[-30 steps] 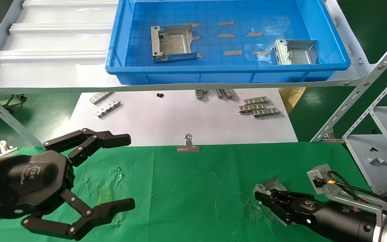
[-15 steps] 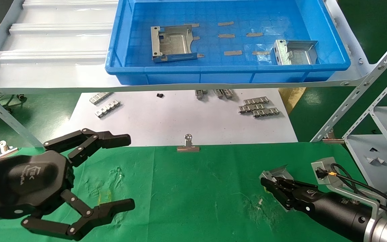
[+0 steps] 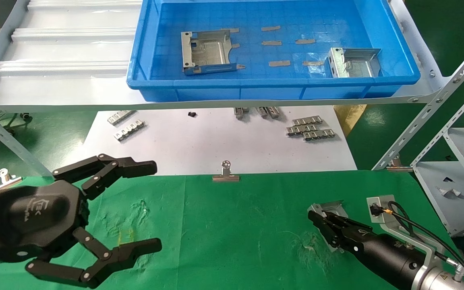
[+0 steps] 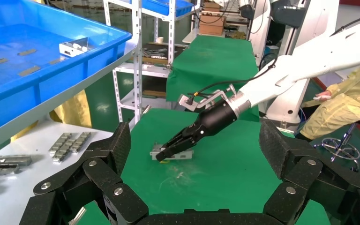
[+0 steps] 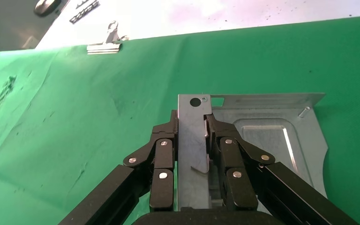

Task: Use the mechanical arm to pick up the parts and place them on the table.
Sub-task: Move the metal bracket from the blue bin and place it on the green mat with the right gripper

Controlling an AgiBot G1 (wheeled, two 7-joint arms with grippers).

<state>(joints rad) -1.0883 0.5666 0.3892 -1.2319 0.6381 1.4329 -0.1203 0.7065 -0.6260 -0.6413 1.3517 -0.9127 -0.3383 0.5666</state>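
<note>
A green cloth worktop (image 3: pixel 232 225) fills the near part of the scene, with a white paper sheet (image 3: pixel 216 141) beyond it and a pale grey ribbed shelf (image 3: pixel 54 60) above the far side carrying a blue bin (image 3: pixel 272 90).

The right hand (image 3: pixel 316 219) is low over the near right of the worktop, its fingers (image 5: pixel 161 164) pressed together on one upright folded wall of a silver bracket (image 5: pixel 267 136). In the right wrist view that wall stands between the two fingers while the bracket's flat base lies out to one side, over the green cloth. In the left wrist view the bracket (image 4: pixel 171 153) sits at the cloth under the fingertips; whether it touches the cloth cannot be told.

Two more brackets lie in the blue bin, one (image 3: pixel 206 52) toward its left, the other (image 3: pixel 353 62) near its right corner.

The left hand (image 3: pixel 151 205) hovers over the near left of the worktop, fingers spread wide and holding nothing.

A silver binder clip (image 3: pixel 225 173) lies at the edge where paper meets cloth, and small ridged metal strips (image 3: pixel 308 129) lie on the paper.
</note>
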